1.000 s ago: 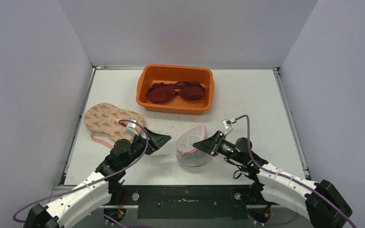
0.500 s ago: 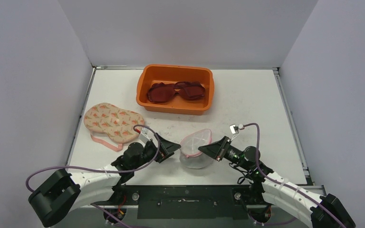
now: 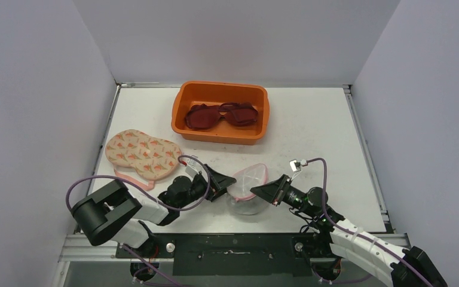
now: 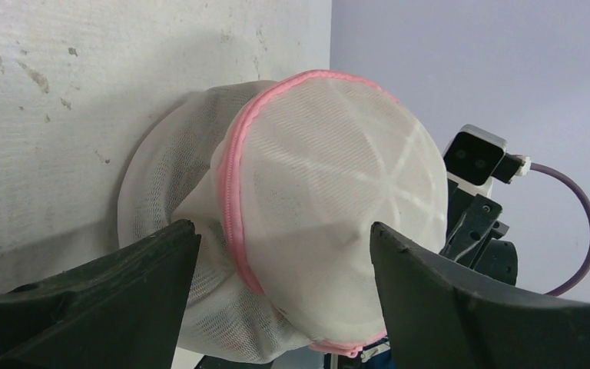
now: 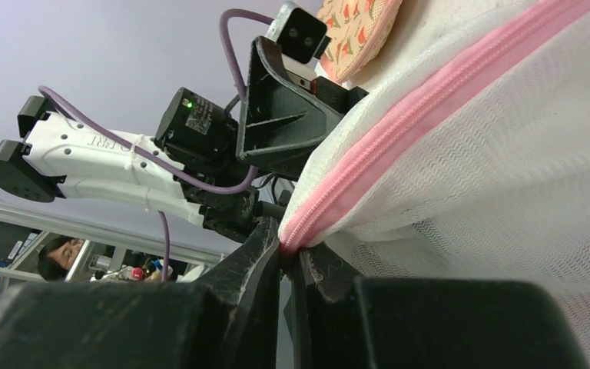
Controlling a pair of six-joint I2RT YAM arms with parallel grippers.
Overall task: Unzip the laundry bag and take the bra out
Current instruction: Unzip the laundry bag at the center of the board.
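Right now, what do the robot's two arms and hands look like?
Both the left arm and right arm have white shells with black joints. The left hand and right hand are black, with wedge-shaped fingers. A purple cable loops along each arm.

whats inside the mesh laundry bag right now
Through the white mesh of the laundry bag only pale ribs show. Any contents cannot be made out: the mesh blurs the interior, and the pink zipper looks closed where visible.

Laundry bag [image 4: 323, 200] contents indiscernible thru mesh.
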